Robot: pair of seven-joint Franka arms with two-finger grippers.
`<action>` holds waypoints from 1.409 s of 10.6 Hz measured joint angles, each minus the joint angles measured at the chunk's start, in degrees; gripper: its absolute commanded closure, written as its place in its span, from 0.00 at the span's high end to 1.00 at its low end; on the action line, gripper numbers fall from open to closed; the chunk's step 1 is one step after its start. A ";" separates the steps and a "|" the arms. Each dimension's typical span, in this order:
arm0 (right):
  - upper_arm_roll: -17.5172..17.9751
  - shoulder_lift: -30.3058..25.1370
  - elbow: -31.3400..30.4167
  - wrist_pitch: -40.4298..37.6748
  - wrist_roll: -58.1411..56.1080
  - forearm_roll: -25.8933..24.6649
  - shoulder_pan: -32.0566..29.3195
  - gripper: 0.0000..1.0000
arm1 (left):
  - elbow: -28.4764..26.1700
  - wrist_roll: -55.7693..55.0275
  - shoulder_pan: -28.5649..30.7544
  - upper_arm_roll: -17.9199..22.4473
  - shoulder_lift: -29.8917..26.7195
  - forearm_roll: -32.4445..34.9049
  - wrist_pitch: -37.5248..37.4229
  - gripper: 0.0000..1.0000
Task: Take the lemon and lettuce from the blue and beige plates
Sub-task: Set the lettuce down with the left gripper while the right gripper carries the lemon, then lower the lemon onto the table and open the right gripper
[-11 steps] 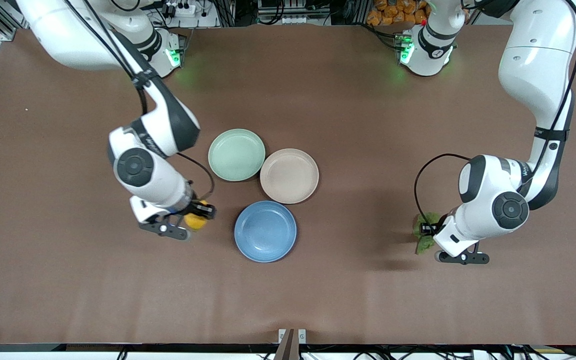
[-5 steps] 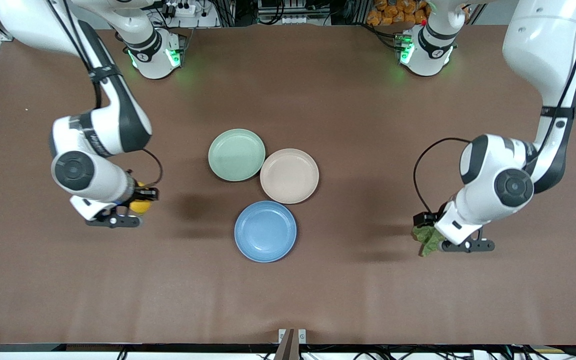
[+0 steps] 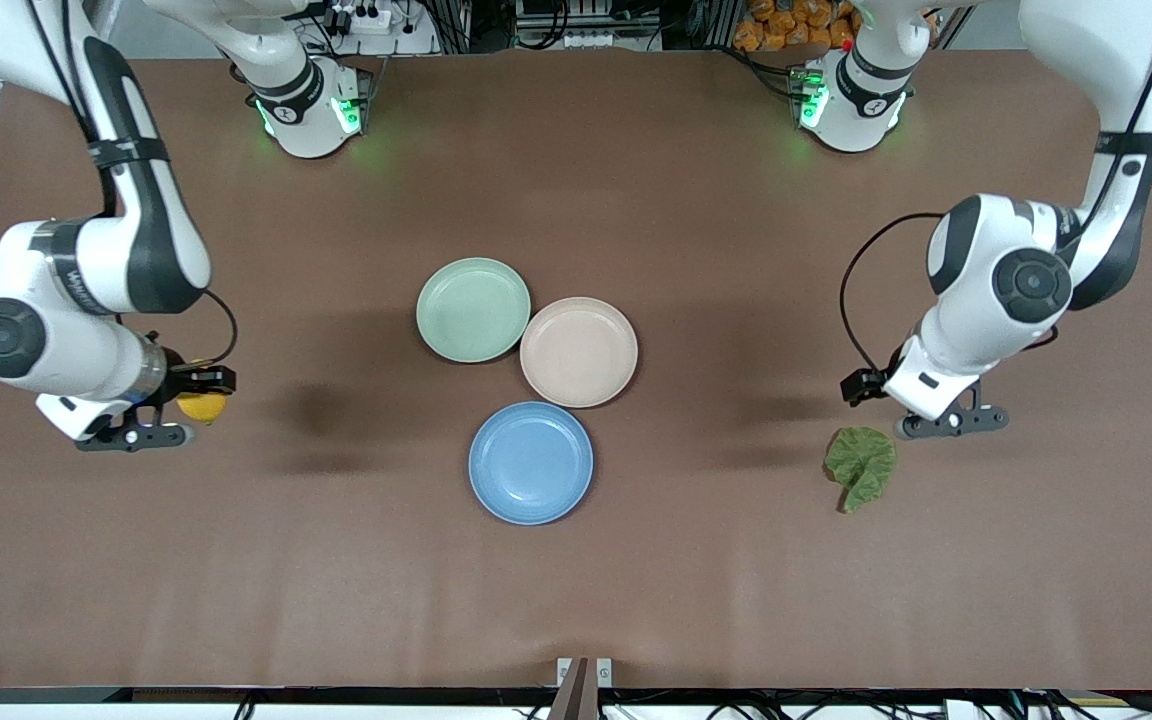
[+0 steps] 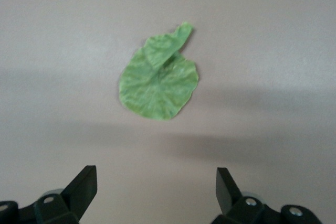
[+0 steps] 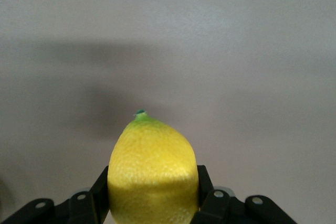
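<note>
The lemon [image 3: 201,405] is held in my right gripper [image 3: 198,392], which is shut on it over bare table toward the right arm's end; the right wrist view shows the lemon [image 5: 153,174] squeezed between the fingers. The lettuce [image 3: 861,465] lies flat on the table toward the left arm's end, away from the plates. My left gripper [image 3: 898,410] is open and empty, raised just above and beside the leaf; the left wrist view shows the lettuce [image 4: 159,81] beyond the spread fingertips [image 4: 84,184]. The blue plate [image 3: 531,462] and beige plate [image 3: 579,351] sit empty mid-table.
A pale green plate [image 3: 473,309] sits empty beside the beige plate, farther from the front camera than the blue one. The arm bases stand along the table's edge farthest from the front camera.
My right gripper carried the lemon away from the plates toward the right arm's end. My left gripper let go of the lettuce, which now lies on the table, and rose clear of it.
</note>
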 measured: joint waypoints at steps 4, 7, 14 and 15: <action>-2.55 1.06 -7.01 11.69 -2.98 2.55 -0.06 0.05 | -7.00 -1.43 -0.04 -0.88 -7.60 -0.38 -0.41 1.00; -2.49 3.68 -8.26 15.01 -2.99 2.61 0.00 0.05 | -6.27 -1.38 -0.27 -1.17 -9.62 -0.38 -2.43 1.00; -2.40 9.69 -8.29 21.94 -2.97 3.74 0.17 1.00 | 10.06 3.71 -0.98 -1.15 -12.39 -3.92 -22.15 1.00; -2.40 9.59 -7.95 21.85 -2.97 3.74 0.19 1.00 | 11.82 4.56 -0.97 -1.01 -13.13 -4.96 -24.22 1.00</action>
